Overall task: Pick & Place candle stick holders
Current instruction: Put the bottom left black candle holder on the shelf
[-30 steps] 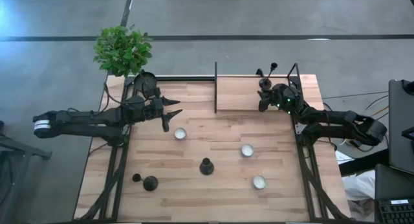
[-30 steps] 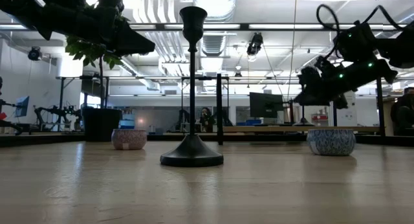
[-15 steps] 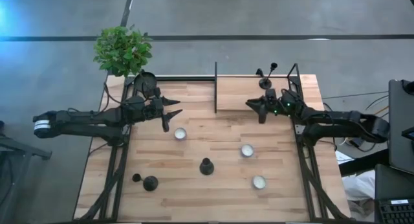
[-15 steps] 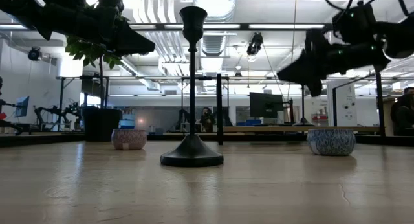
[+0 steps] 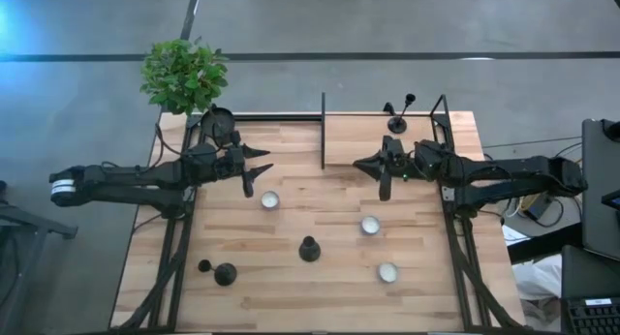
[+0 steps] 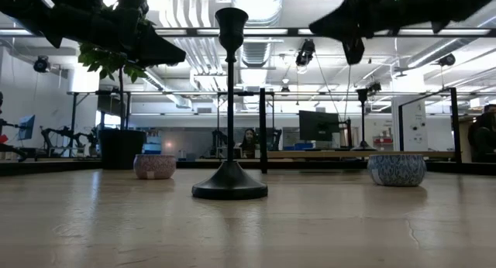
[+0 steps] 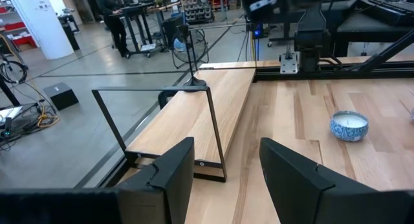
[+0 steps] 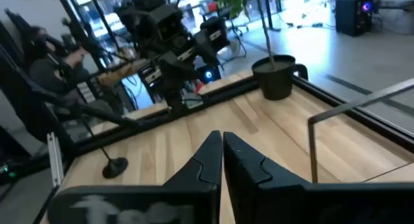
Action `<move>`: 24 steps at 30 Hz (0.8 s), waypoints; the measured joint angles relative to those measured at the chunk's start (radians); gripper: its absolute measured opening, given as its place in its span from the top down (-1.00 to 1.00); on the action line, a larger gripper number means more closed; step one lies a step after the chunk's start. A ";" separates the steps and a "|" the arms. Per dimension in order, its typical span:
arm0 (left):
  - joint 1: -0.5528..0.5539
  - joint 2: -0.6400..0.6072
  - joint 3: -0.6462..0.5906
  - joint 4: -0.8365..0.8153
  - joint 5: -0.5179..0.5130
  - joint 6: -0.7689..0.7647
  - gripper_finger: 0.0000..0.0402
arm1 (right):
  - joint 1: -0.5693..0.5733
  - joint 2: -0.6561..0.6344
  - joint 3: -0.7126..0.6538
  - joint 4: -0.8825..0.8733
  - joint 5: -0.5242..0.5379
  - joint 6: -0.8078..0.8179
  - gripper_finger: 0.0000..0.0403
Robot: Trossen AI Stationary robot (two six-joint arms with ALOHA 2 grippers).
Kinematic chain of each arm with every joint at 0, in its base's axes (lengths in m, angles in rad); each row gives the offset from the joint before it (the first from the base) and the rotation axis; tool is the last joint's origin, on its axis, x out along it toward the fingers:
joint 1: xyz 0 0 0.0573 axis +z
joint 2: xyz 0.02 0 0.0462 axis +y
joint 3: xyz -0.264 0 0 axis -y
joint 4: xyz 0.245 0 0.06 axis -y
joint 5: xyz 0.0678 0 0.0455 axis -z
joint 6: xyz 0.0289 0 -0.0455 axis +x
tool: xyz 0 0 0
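Right gripper (image 5: 380, 179) with jaws shut on nothing, hovering by the raised shelf (image 5: 358, 141) at the tabletop's far edge where one candle stick holder (image 5: 397, 123) stands delivered; left gripper (image 5: 254, 168) parked half-open, empty, near the far-left corner; another holder (image 5: 309, 249) upright mid-tabletop, awaiting pickup

From my overhead feed the light is even and soft, with a blue glare at the upper left edge. At table height, ceiling strip lights (image 6: 256, 32) backlight everything, so the candlestick holder (image 6: 230, 113) reads as a silhouette. My right wrist feed is smeared with motion blur; windows blow out along the top.
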 joint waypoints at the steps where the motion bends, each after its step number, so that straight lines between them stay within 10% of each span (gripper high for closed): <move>1: 0.000 0.000 0.000 0.000 0.000 0.000 0.10 | 0.021 0.000 0.025 -0.039 0.022 -0.001 0.95; 24: 0.000 0.000 0.000 0.000 0.000 0.000 0.10 | 0.561 -0.048 0.203 -0.335 0.603 0.042 0.96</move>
